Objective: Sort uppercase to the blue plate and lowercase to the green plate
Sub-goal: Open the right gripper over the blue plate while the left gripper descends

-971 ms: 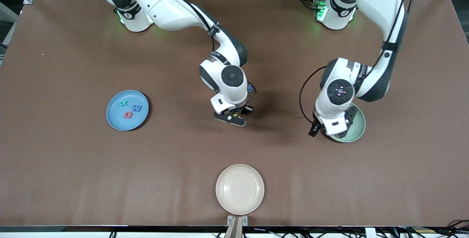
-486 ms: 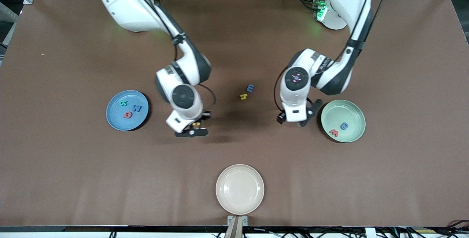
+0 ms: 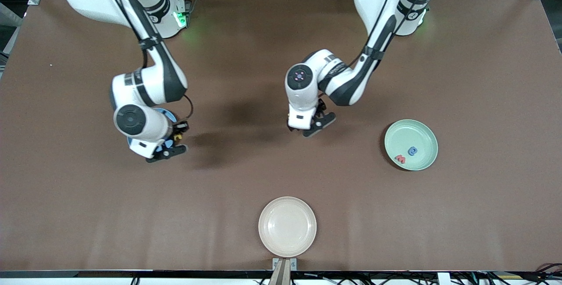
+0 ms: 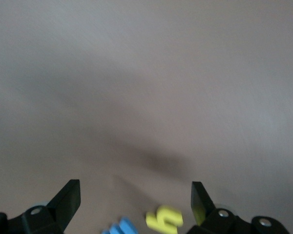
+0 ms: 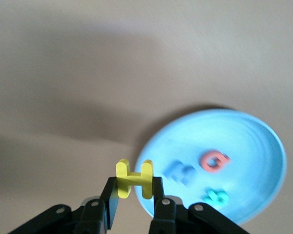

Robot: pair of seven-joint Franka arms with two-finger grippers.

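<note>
Right pincer [image 3: 175, 138], left of centre in the front view, is clamped on the yellow H [image 5: 134, 179] across its two stems, carried over the edge of the blue plate [image 5: 263, 141]; W [image 5: 179, 171], Q [image 5: 214, 160] and R [image 5: 216, 197] already lie in it. Left pincer [image 3: 312, 123] hangs spread wide and empty near frame centre, over the yellow h [image 4: 164, 219] and blue m [image 4: 121, 227] on the desk. Green plate [image 3: 428, 133], right of frame, holds a red m [image 3: 400, 159] and a round blue letter [image 3: 412, 150]. Judgement: foam letters — light, soft, likely squashy; pinch flat faces or a stem, gently.
</note>
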